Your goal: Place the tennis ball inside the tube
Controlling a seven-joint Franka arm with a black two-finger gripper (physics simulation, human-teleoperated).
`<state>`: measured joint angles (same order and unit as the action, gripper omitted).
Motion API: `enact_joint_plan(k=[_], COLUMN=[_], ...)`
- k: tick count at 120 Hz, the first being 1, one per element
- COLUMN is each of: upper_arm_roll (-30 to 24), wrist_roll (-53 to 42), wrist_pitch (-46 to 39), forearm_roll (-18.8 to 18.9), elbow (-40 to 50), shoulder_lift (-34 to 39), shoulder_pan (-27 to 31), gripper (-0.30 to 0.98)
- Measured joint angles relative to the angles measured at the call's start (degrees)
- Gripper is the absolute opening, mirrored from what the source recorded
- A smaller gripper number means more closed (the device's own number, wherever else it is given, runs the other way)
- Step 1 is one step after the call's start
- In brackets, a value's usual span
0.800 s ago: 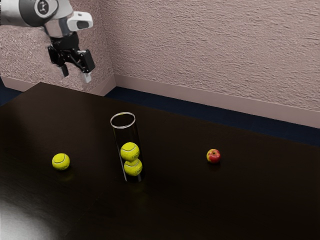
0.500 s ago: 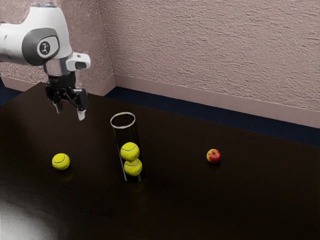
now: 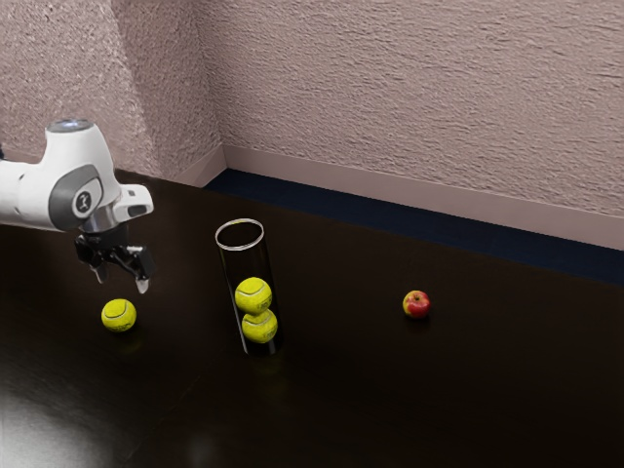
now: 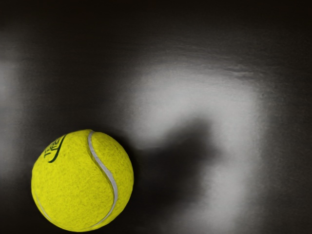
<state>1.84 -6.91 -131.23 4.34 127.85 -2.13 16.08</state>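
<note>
Dark table (image 3: pixel 341 409) carries the loose ball (image 3: pixel 119 315), well in from its far edge. Gripper (image 3: pixel 121 283) hangs just above, fingers wide apart, holding nothing: centre over the ball before lowering and closing, then lift above the upright tube (image 3: pixel 246 263).

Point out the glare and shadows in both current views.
Exterior view: pale glare on the tabletop at the near left corner, faint dark shading beneath the apple; wrist view: broad whitish glare beside the loose tennis ball, a soft-edged dark shadow cutting into it.

Tube (image 3: pixel 247 262) between tennis ball (image 3: pixel 119 315) and apple (image 3: pixel 416 304)
</note>
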Motion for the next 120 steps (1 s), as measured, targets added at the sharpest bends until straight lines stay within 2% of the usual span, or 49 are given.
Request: enact_joint_plan(k=[12,37,55,88,120], upper_arm_roll=[0.0,1.5,2.5,2.5,2.4], wrist_roll=[-0.6,-1.8,-2.5,-3.4,-4.3], wrist_pitch=[-4.2,-9.3,-10.8,-9.6,-8.6], forearm_roll=[0.4,0.6,0.7,0.5,0.3], elbow=[-0.1,-1.0,-2.9,-2.5,-2.5], shoulder_lift=[-3.2,-8.2,-11.7,-13.0,-14.0], shoulder_pan=[2.6,3.1,3.4,3.3,3.3], gripper=[0.69,0.69,0.69,0.69,0.5])
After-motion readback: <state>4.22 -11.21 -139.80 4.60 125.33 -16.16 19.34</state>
